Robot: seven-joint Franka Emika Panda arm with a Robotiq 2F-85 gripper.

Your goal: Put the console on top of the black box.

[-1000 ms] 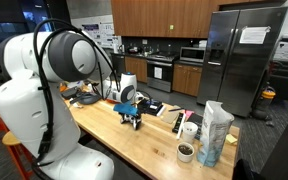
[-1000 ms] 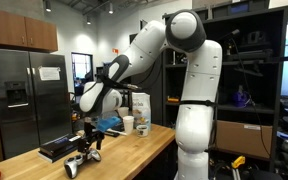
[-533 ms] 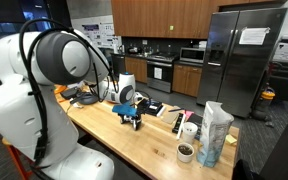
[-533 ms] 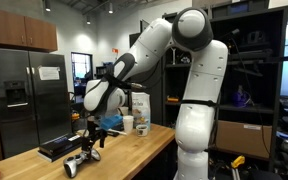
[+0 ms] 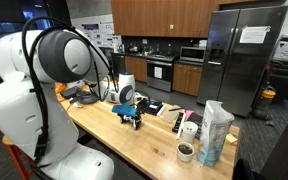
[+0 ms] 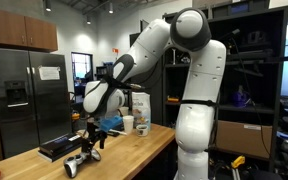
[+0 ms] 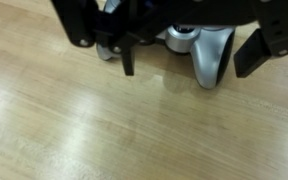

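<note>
The console is a silver and black game controller (image 7: pixel 212 55) lying on the wooden table. In the wrist view my gripper (image 7: pixel 191 62) comes in from the top. Its dark fingers (image 7: pixel 127 58) stand open on either side of one of the controller's grips, low over the wood, not closed on it. In an exterior view the controller (image 6: pixel 76 163) lies near the table's edge, with my gripper (image 6: pixel 89 145) just above and behind it. The flat black box (image 6: pixel 56 148) lies beside them on the table. In the other exterior view the controller shows just below my gripper (image 5: pixel 132 118).
A tall bag (image 5: pixel 215 132), cups (image 5: pixel 187 130) and a small bowl (image 5: pixel 185 151) stand at one end of the table (image 5: pixel 134 145). Dark clutter (image 5: pixel 84 96) lies at the other end. A fridge (image 5: pixel 242 55) stands beyond.
The arm's upper links shifted slightly a second ago. The gripper has stayed low over the controller, still open.
</note>
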